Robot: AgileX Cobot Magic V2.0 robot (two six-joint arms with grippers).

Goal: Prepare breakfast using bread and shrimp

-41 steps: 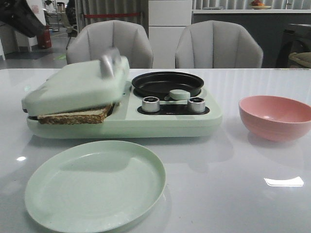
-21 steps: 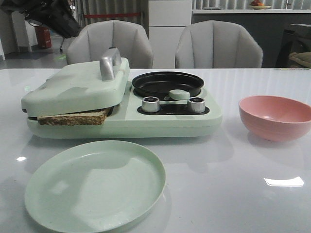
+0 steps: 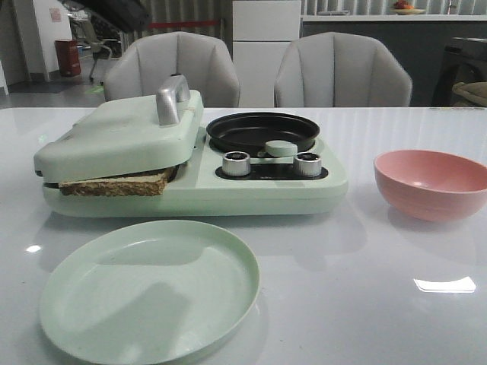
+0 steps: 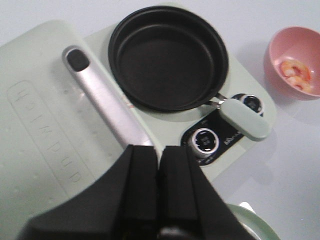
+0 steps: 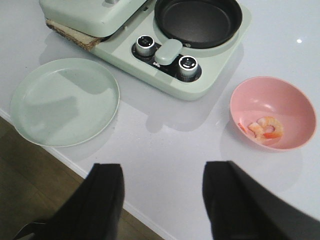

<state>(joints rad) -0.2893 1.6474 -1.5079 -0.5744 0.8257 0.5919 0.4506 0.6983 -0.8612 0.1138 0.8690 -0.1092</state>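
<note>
Near: empty green plate on desk. Right tool open, empty. Shrimp in pink bowl: small, soft, likely slippery; pinch mid-body. Bread clamped under press lid. Left tool closed, empty, above lid handle.

Lettering on the appliance: one raised word and some fine print, none of it fully readable.

In the left wrist view, a row of raised letters runs slantwise down the left of the frame across the pale green lid. The letters are blurred and turned sideways, so the word cannot be read with certainty. Small print stands on the dark panel beside the knob, lower right of centre, too small to read. In the front view, a wall notice in the upper left corner is also illegible.
</note>
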